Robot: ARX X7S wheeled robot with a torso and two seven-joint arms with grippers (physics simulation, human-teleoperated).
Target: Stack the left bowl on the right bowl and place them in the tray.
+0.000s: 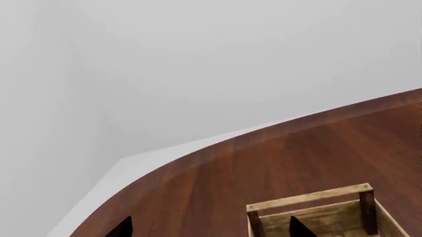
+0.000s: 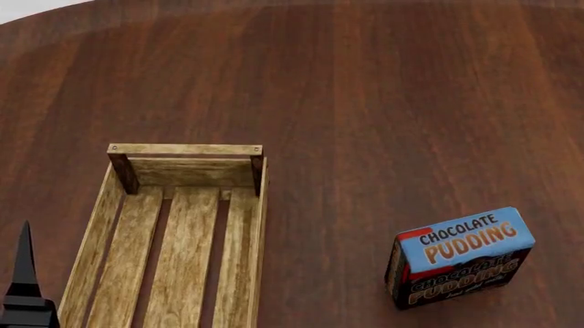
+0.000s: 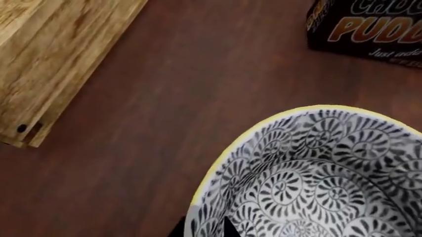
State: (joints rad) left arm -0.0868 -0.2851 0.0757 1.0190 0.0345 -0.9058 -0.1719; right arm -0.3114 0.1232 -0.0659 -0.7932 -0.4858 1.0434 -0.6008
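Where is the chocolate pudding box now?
In the head view, the chocolate pudding box stands on the table, at the right, apart from the tray.

Dark reddish-brown wooden table: I see long straight grain and a smooth finish with a faint satin sheen, paler along the curved edge. Long light-wood slatted tray: I note raw-looking, matt planks with strong wavy grain, rougher than the table; corner posts are darker wood, and small dark nail heads dot the end rail. Blue-and-black chocolate pudding box: printed card by the look, smooth, slightly glossy. White bowl with black swirl pattern and yellow rim: I read it as glazed ceramic, smooth inside. Black left gripper fingertip: matt, plastic-like.
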